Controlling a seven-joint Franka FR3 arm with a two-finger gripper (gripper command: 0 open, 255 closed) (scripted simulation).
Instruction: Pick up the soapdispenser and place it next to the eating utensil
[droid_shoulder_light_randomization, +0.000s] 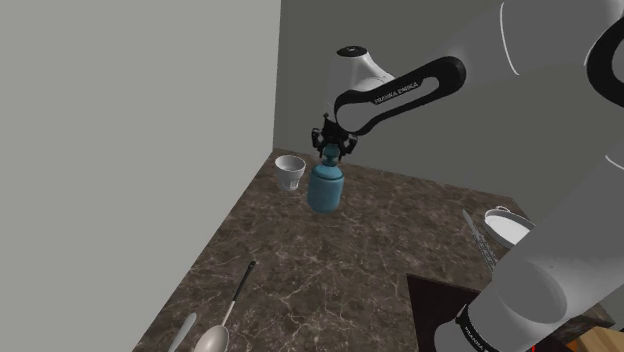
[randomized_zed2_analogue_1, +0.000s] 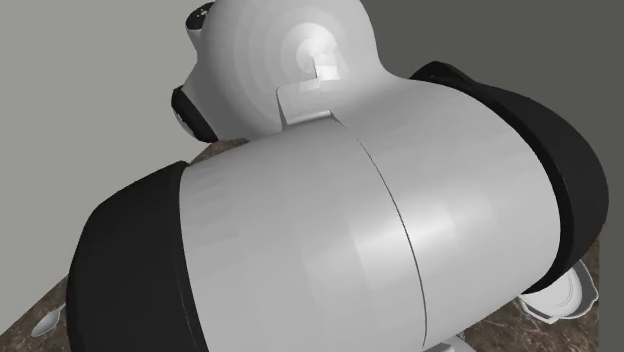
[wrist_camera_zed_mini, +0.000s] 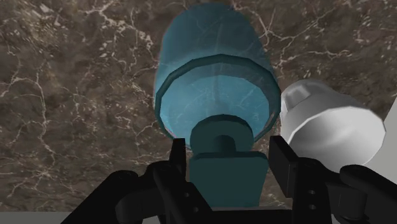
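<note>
The soap dispenser (droid_shoulder_light_randomization: 327, 186) is a teal-blue bottle with a pump head, standing upright near the back of the dark marble counter (droid_shoulder_light_randomization: 350, 250). My black gripper (droid_shoulder_light_randomization: 333, 140) comes down on it from above. In the wrist view the two fingers (wrist_camera_zed_mini: 178, 162) press against either side of the dispenser's (wrist_camera_zed_mini: 216, 83) pump head, so my gripper (wrist_camera_zed_mini: 228, 162) is shut on it. I cannot tell whether its base touches the counter. A spoon (droid_shoulder_light_randomization: 222, 325) with a dark handle lies at the counter's front, towards the shoulder view's left, with a second utensil (droid_shoulder_light_randomization: 183, 331) beside it.
A white cup (droid_shoulder_light_randomization: 290, 172) stands just behind the dispenser, also the white cup (wrist_camera_zed_mini: 331, 121) close beside it in the wrist view. A white pot (droid_shoulder_light_randomization: 506, 226) and a knife (droid_shoulder_light_randomization: 478, 240) lie at the shoulder view's right. A dark recess (droid_shoulder_light_randomization: 440, 305) sits near the stand. Grey walls border the counter.
</note>
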